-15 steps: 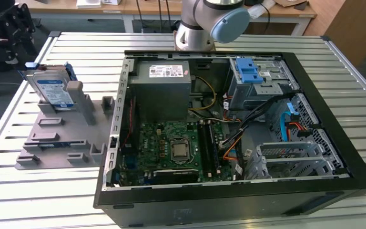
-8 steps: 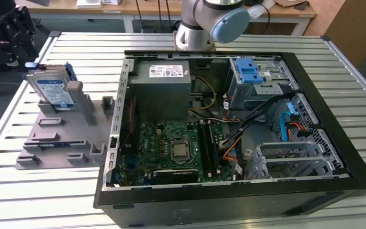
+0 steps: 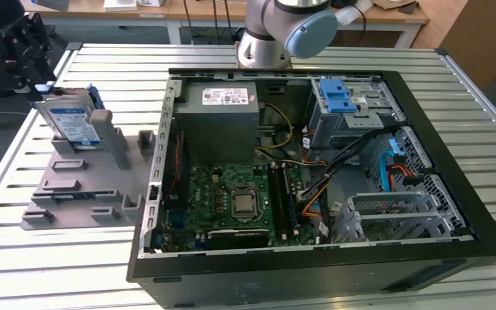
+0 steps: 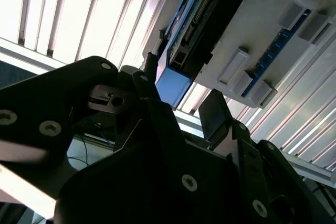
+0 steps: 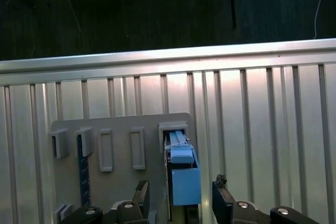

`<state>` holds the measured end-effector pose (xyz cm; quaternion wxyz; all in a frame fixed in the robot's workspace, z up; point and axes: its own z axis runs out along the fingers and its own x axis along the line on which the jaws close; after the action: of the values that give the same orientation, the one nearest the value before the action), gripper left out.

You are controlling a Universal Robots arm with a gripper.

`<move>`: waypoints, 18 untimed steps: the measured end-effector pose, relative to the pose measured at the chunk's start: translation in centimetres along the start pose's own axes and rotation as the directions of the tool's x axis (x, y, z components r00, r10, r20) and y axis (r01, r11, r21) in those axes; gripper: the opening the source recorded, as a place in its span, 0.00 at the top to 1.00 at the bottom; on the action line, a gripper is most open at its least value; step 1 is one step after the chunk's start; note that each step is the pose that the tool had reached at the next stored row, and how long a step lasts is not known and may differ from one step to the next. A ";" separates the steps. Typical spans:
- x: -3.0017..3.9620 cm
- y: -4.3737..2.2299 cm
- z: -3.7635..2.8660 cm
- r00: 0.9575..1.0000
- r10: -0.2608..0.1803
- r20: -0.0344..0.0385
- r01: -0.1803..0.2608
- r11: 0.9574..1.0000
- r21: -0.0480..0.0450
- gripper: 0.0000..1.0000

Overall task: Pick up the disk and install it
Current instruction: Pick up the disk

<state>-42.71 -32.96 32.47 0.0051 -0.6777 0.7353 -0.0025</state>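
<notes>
You had the claw (image 5: pixel 180 196) released, its two black fingers (image 5: pixel 140 193) spread wide. In the first wrist view the disk (image 5: pixel 182 179) sat edge-on in line with the gap between them, with open space on either side and neither finger touching it. The disk stood upright in a slot of the grey holder (image 3: pixel 84 177), its blue carrier bracket framing it and its blue-and-white label showing in the exterior view. In the second wrist view the blue end of the bracket lay close to the fingertips, but you could not tell from there how far it reached into the gap. The holder rested on the slatted metal worktop (image 3: pixel 59 278) at the exterior view's left, just beside the open computer case (image 3: pixel 317 271). Inside the case, well apart from the disk, the drive cage (image 3: pixel 349 106) with its blue latch sat near the grey power supply (image 3: pixel 219 119), with the green motherboard (image 3: pixel 239 200) nearer the camera.
</notes>
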 end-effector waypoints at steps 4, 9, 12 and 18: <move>0.01 0.20 0.37 1.000 0.000 0.000 0.000 1.000 0.000 0.41; 0.02 0.32 1.17 1.000 -0.001 0.000 0.001 1.000 0.000 0.41; 0.03 0.35 1.56 1.000 -0.001 0.000 0.001 1.000 0.000 0.41; 0.04 0.64 2.04 1.000 -0.003 0.000 0.003 1.000 0.000 0.56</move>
<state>-43.33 -32.94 30.43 0.0050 -0.6787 0.7344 -0.0023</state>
